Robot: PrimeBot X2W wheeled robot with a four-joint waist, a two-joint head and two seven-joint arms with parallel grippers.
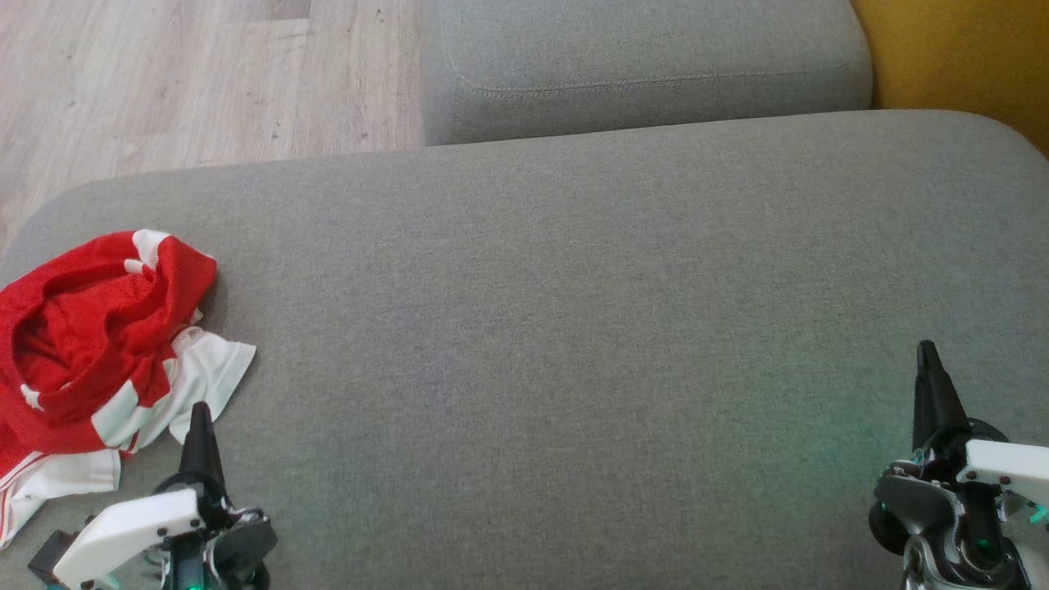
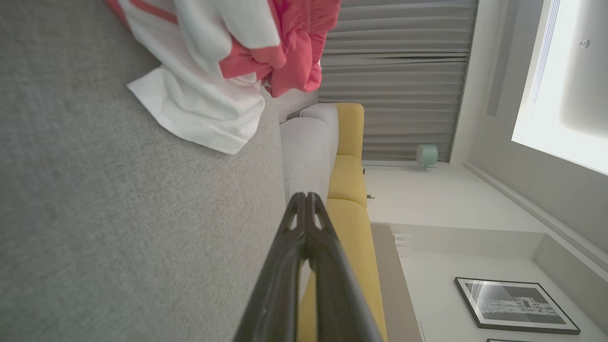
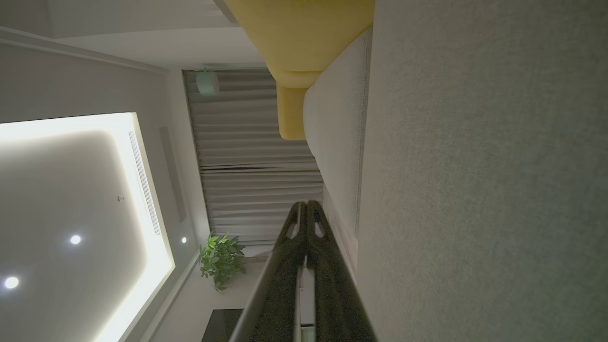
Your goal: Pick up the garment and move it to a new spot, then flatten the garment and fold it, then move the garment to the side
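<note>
A crumpled red and white garment (image 1: 106,352) lies in a heap at the left end of the grey sofa cushion (image 1: 574,328). My left gripper (image 1: 199,414) is shut with nothing in it, its tip just below the garment's white edge and apart from it. In the left wrist view the garment (image 2: 223,71) lies ahead and to the upper left of the shut left gripper (image 2: 306,197). Far off at the lower right, my right gripper (image 1: 927,352) hovers over bare cushion, shut and holding nothing. In the right wrist view the right gripper (image 3: 306,205) has its fingers pressed together.
A second grey cushion (image 1: 647,65) sits behind the big one. A yellow seat (image 1: 959,57) stands at the far right. Wooden floor (image 1: 164,82) lies beyond the cushion's rounded left and back edge. The wide middle of the cushion is bare fabric.
</note>
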